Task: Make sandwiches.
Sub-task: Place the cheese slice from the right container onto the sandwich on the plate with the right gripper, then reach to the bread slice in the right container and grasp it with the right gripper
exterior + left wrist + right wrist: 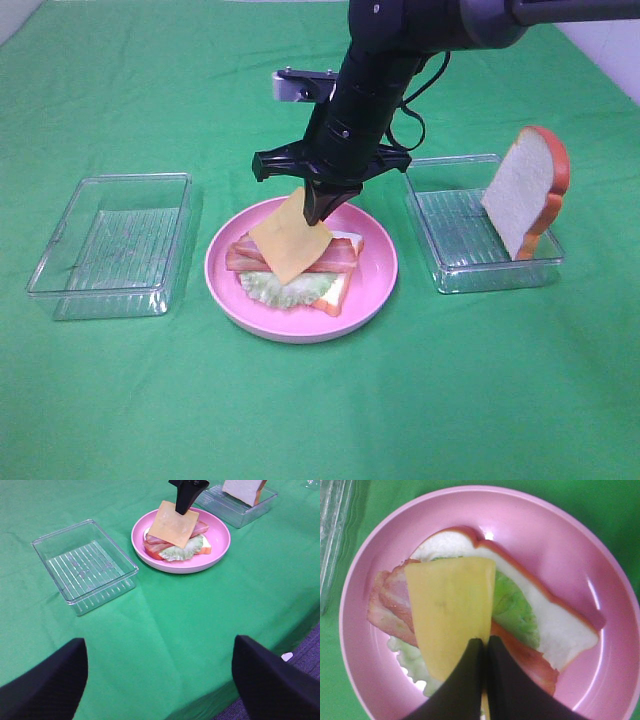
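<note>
Yellow cheese (290,242) hangs pinched in the clenched right gripper (318,208) at frame centre, over bacon (345,256), lettuce (287,290) and bread (560,625) on the pink plate (375,290). Ribbed clear trays flank it; the right tray (470,262) holds a leaning bread slice (525,188). The left gripper (160,680) stands spread wide.

Cheese slice (449,612) hides much of bacon (390,602), lettuce (512,607).
</note>
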Controlling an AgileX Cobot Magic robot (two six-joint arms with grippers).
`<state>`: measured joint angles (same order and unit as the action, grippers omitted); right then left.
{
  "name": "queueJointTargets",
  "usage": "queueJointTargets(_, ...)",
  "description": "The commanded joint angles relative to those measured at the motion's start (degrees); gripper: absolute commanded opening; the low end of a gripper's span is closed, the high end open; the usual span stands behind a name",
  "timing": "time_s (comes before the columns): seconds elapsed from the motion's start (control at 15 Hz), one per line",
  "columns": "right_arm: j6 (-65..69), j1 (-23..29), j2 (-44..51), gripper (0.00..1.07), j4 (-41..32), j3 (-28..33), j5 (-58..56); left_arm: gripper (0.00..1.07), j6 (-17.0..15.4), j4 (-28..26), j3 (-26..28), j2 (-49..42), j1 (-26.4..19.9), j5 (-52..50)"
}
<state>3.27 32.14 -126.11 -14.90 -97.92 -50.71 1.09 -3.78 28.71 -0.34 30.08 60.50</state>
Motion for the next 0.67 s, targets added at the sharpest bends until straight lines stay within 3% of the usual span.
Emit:
queueJointTargets(0.07, 0.9, -0.3, 0.0, 0.17, 0.7, 0.2, 0.5, 0.76, 0.2, -0.1, -0.1, -1.0, -0.1, -0.6)
queueJointTargets(0.13, 0.9, -0.3, 0.0, 0.24, 0.9, 0.2, 0.5, 0.76, 0.2, -0.1, -0.1, -1.0, -0.1, -0.6)
queueJointTargets(0.27, 3.3, -0.3, 0.1, 0.53, 2.5, 0.2, 0.5, 0.76, 0.2, -0.1, -0.1, -1.0, -0.1, -0.6)
queueJointTargets(0.33, 4.9, -0.3, 0.1, 0.62, 3.8, 0.2, 0.1, 0.76, 0.2, -0.1, -0.1, -1.0, -0.1, -0.6)
queueJointTargets(0.67, 7.7, -0.6, 5.2, 0.65, 14.5, 0.1, -5.0, 0.76, 0.2, -0.1, -0.1, -1.0, -0.1, -0.6)
